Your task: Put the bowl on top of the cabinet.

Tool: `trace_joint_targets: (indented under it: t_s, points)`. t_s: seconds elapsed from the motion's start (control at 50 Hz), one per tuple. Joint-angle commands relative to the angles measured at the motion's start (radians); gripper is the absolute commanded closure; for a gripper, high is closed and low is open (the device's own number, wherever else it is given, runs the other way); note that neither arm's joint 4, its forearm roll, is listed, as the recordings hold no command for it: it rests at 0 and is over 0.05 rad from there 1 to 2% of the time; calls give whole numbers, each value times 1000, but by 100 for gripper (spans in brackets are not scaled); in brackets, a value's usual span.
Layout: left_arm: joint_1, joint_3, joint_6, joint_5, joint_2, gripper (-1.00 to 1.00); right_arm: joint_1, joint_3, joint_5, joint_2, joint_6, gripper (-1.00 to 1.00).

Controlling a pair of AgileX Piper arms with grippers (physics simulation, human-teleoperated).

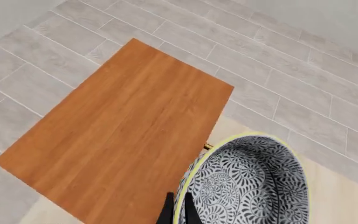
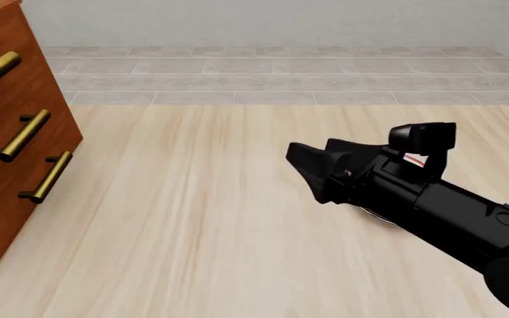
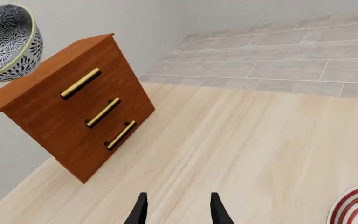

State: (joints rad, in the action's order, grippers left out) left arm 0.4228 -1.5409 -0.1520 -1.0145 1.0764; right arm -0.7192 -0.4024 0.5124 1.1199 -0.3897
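In the front view, nearest my viewpoint, the black right arm enters from the lower right of the frame, and its right gripper (image 2: 312, 173) points toward the centre over the pale wooden table (image 2: 193, 218). In the right wrist view I read its two dark fingers (image 3: 140, 211) as parted with a clear gap and nothing between them; bare tabletop shows through. A flat white plate with red rings (image 3: 356, 207) sits at the lower right corner of that view, well apart from the fingers.

The left gripper (image 1: 177, 210) appears only in the left wrist view, at the bottom edge. Its black fingertips (image 1: 167, 211) stand on either side of the pale yellowish rim of the round, deep white bowl with dense dark blue-black floral pattern (image 1: 253, 186), closed onto that rim. I see the bowl held in the air, tilted, beside and above one edge of the top of the large reddish-brown wooden drawer cabinet (image 1: 123, 126).

Farther off, the right wrist view places the bowl at the upper left of the frame, raised above the cabinet top, not resting on it. The cabinet's three brass-gold bar handles (image 3: 102, 112) face the table. Beyond lies a grey tiled floor (image 2: 272, 73).
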Motion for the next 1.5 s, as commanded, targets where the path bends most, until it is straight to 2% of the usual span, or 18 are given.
trace_joint_targets:
  t_s: [0.02, 0.14, 0.34, 0.52, 0.86, 1.02, 1.34, 1.5]
  points:
    - [88, 7, -4, 57, 22, 100, -2, -2, 3, 7, 3, -100]
    - [133, 2, -32, 95, 42, 100, -3, -4, 5, 13, 6, -100]
    - [158, -25, -69, 119, 70, 100, -4, -5, 6, 19, 9, -100]
    - [186, -4, -100, 175, 83, 100, -6, -5, 7, 25, 15, -100]
    - [216, 82, -103, 277, 111, 100, -12, -7, 9, 39, 32, -100]
    - [248, 164, -96, 356, 128, 100, -8, -13, 5, 53, 52, -100]
    - [251, 194, -101, 409, 155, 100, -12, -17, 4, 63, 64, -100]
    - [233, 179, -85, 408, 158, 100, -14, -18, 3, 66, 72, -100]
